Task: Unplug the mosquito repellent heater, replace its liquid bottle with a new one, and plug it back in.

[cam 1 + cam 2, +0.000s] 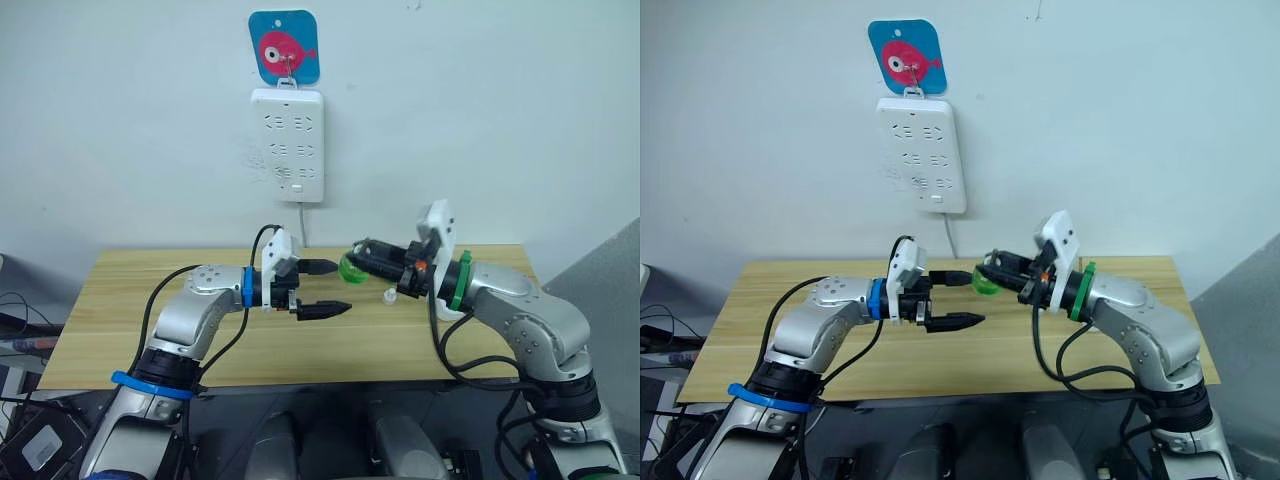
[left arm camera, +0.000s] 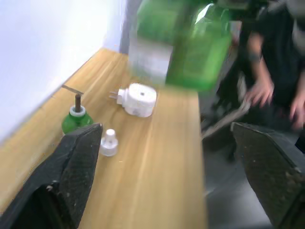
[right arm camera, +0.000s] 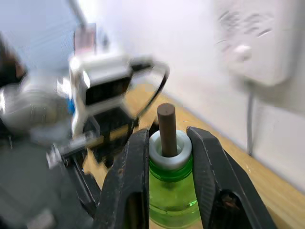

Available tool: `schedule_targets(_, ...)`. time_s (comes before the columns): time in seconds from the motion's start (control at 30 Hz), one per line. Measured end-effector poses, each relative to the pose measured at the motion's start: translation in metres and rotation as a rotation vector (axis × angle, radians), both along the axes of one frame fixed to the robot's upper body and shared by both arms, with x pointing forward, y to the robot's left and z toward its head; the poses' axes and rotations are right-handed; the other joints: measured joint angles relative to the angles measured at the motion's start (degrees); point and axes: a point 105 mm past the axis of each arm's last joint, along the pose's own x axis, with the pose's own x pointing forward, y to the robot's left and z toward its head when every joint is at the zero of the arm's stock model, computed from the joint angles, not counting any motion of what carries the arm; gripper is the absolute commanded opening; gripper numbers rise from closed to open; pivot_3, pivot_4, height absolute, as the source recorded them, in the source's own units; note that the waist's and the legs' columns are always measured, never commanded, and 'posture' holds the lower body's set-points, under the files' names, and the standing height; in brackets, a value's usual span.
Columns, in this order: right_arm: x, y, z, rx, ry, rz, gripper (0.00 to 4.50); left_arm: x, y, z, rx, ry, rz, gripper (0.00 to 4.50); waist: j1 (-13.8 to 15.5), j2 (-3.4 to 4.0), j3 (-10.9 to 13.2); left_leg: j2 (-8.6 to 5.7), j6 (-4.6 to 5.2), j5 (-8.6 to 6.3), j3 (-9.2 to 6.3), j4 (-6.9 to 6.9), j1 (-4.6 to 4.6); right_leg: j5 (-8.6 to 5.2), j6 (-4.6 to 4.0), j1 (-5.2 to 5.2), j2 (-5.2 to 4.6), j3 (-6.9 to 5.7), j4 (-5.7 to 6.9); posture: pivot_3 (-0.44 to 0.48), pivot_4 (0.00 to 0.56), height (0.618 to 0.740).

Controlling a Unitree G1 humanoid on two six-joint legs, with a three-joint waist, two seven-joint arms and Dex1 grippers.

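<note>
Holding a green liquid bottle (image 3: pixel 170 191) clamped in its jaws, the right gripper (image 1: pixel 358 262) faces the left gripper (image 1: pixel 328 288), jaws apart, above the counter (image 1: pixel 120 310).

I find no words, brand names or numbers that I can read. The blue card (image 1: pixel 284 46) hanging on the wall above the power strip (image 1: pixel 288 144) carries a pink fish picture and no lettering I can make out. The green bottle (image 2: pixel 183 45) in my left wrist view has a pale label, but it is too blurred to read.
</note>
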Motion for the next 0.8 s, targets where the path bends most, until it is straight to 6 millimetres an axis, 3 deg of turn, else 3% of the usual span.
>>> schedule_targets(0.23,-0.001,-0.005,0.015,0.277,0.187,-0.045,0.82,-0.013,-0.012,0.048,-0.308,0.21,-0.001,4.5,-0.09,0.03,-0.1,0.0,0.0,0.0,0.0,0.0,-0.01,0.0,0.0,0.01,0.0,0.02,0.01,-0.198,0.145,0.723)
schedule_targets(0.7,-0.01,-0.001,0.023,0.428,0.33,-0.023,0.82,-0.017,-0.02,0.059,-0.45,0.363,0.003,4.5,-0.11,0.07,-0.7,-0.04,0.01,0.0,0.06,-0.02,-0.01,0.0,0.01,0.0,0.07,0.11,-0.01,-0.202,0.143,0.723)
schedule_targets(0.8,-0.011,-0.001,0.026,0.453,0.342,-0.02,0.82,-0.017,-0.018,0.062,-0.469,0.368,0.009,3.91,-0.11,0.06,-0.79,-0.04,0.01,0.0,0.06,-0.02,-0.01,-0.01,0.01,0.0,0.08,0.12,-0.02,-0.202,0.141,0.723)
